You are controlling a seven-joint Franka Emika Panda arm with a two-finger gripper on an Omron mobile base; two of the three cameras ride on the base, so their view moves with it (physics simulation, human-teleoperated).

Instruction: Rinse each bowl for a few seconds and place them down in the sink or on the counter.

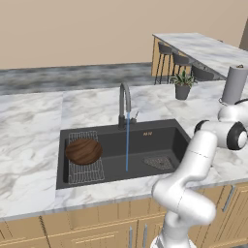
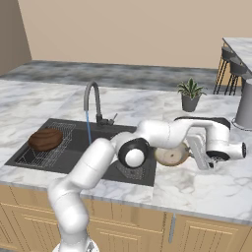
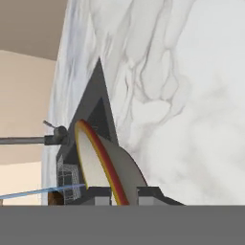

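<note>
- Here the claw [image 3: 125, 194] is nearly closed on the rim of the tan bowl [image 2: 172, 156]; in the hand view one dark finger tip [image 3: 98, 195] sits on each side of the bowl's edge.
- The tan bowl is held tilted on edge just above the counter [image 2: 206, 187], right of the sink [image 2: 69, 150] and close to its right rim; whether it touches the marble I cannot tell.
- In the hand view the bowl shows a pale inside, a rim banded in yellow and red, and a grey-tan outside.
- The dark brown bowl [image 1: 83, 150] lies on the wire rack [image 1: 86, 169] at the left end of the sink.
- A thin blue stream of water [image 1: 127, 143] runs from the grey arched tap [image 1: 125, 102] down to the sink floor, well apart from both bowls.
- The mesh drain strainer [image 1: 158, 162] lies on the basin floor, right of the stream.
- A small potted plant [image 2: 190, 95] stands on the counter behind the sink, and a grey cylinder [image 1: 234, 85] stands further right.
- Dark stools [image 1: 180, 59] line the raised bar top at the back.
</note>
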